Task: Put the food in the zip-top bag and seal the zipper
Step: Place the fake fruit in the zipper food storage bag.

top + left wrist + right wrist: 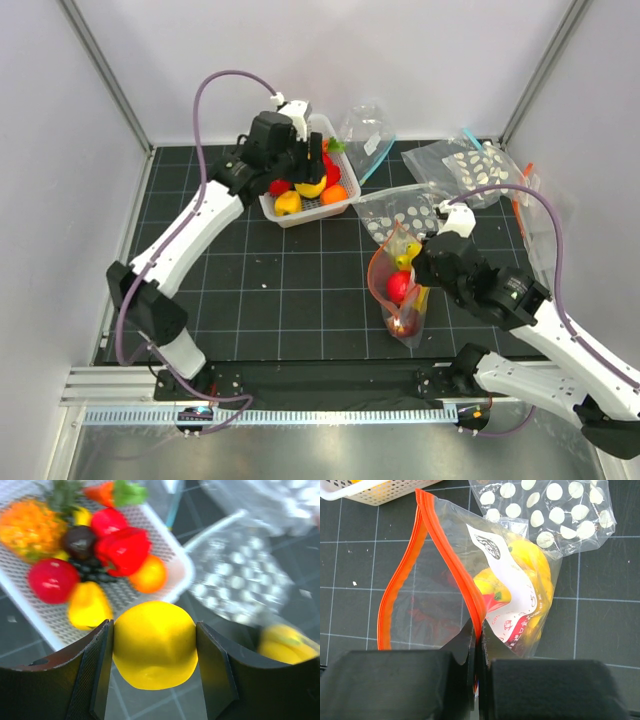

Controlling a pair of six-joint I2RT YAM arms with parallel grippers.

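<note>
Step in hand: food transfer. The left gripper [155, 652], partly open, clamps a glossy yellow round toy fruit [152, 630] close to the white mesh basket [285, 218] at 11 o'clock on the black gridded bench [280, 290]. The right gripper [479, 641], fully closed, pinches the orange-red zipper strip [447, 555] of the clear crinkly zip-top bag [400, 295] at 4 o'clock, its mouth gaping. Next move, as judged: carry the fruit over that mouth and release. The clamped fruit shows best in the left wrist view, the zipper pinch best in the right.
</note>
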